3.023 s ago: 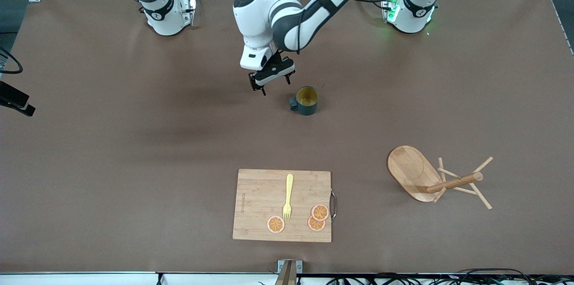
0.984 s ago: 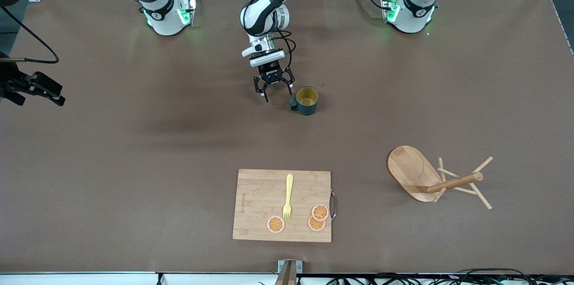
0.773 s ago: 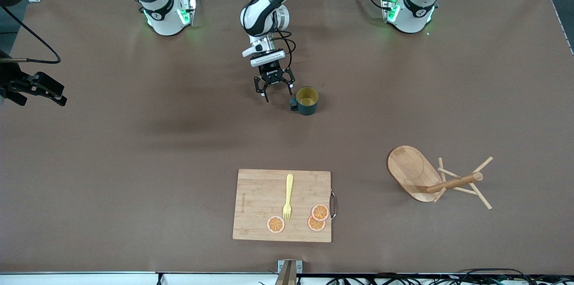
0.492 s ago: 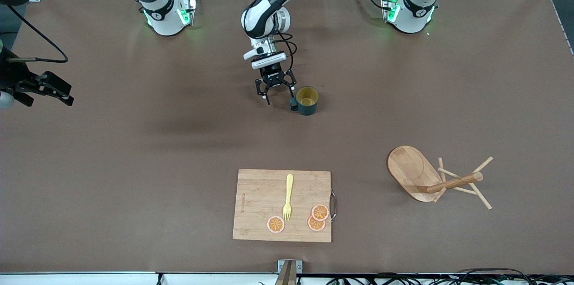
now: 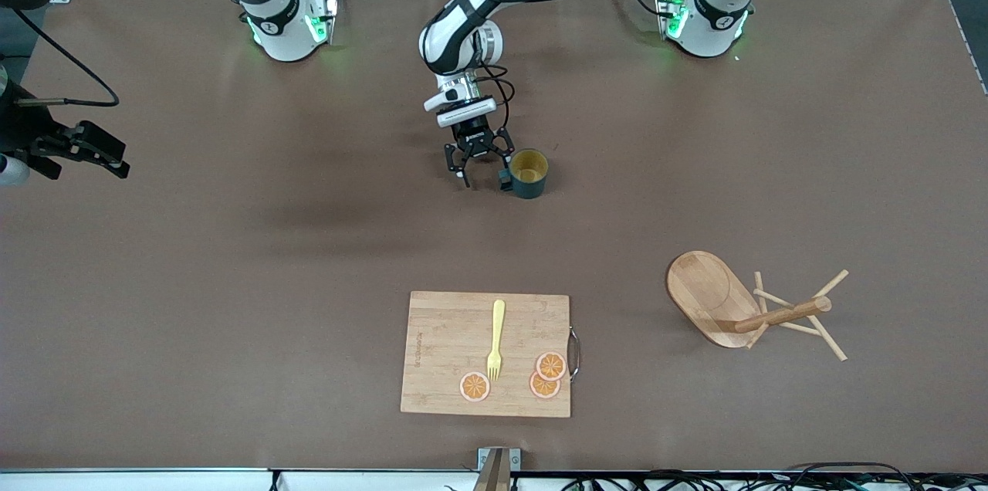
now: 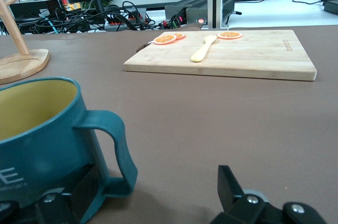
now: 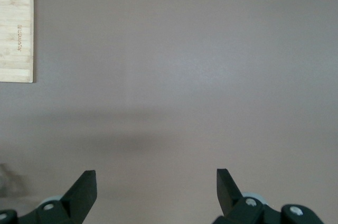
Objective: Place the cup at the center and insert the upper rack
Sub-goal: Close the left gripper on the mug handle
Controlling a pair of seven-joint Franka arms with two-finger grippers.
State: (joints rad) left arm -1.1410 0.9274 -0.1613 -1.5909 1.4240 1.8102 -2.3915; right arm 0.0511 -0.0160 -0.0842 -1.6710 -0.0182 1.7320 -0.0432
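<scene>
Since a second ago, the left arm is lowering its left gripper (image 5: 480, 169) beside the cup (image 5: 529, 173), jaws spread wide around the handle side, nothing grasped. Toward the left arm's end, nearer the camera, the upper rack (image 5: 752, 307) is standing upright. The cup is standing mid-table. The right gripper (image 5: 86, 154) is waiting, jaws released. Next probably calls for closing on the handle.
</scene>
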